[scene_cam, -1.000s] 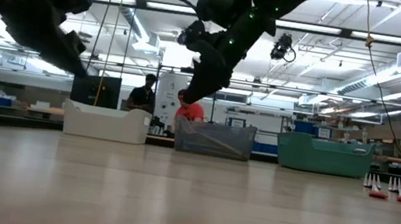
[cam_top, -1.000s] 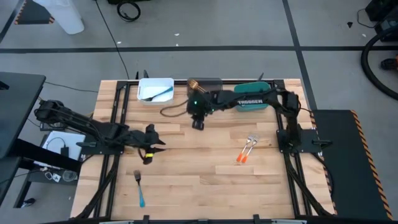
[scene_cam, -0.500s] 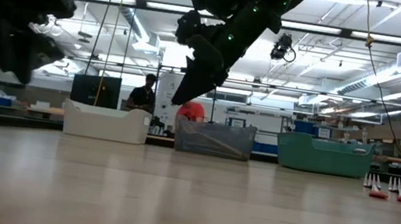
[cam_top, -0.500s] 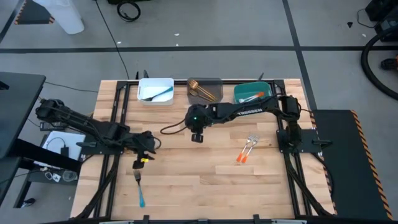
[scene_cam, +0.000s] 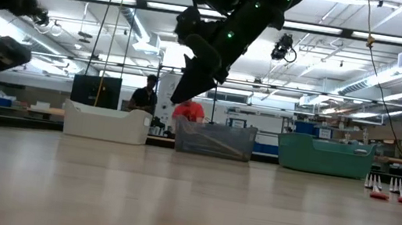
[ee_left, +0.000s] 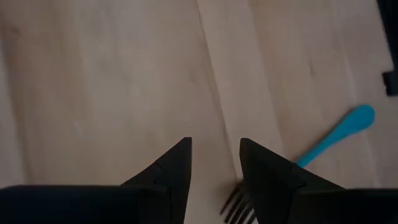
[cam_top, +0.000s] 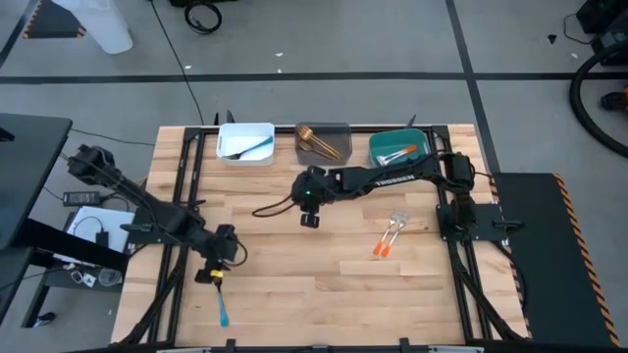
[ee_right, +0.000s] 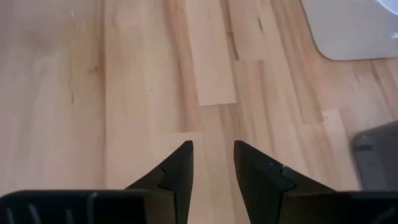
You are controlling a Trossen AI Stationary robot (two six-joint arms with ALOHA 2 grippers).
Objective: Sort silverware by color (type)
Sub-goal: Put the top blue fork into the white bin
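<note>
The left gripper is held low over the wooden table, between eight and nine o'clock from the table's middle. Its two fingers are seen parted with nothing between them, and the tines of the blue-handled fork show just beside one fingertip. In the high view this fork lies on the boards directly at six o'clock from that gripper.

The right gripper is placed near the table's middle, slightly toward twelve o'clock, with its arm reaching in from three o'clock. Its fingers stand apart with only bare wood seen in the gap; nothing is held.

Two orange-handled forks lie side by side at about three o'clock from the middle, well apart from both grippers.

Along the twelve o'clock edge three bins are lined up: a white bin with a blue-handled piece in it, a grey bin with gold pieces, and a teal bin with orange-handled pieces.

Two people are seen in the room behind the table.
</note>
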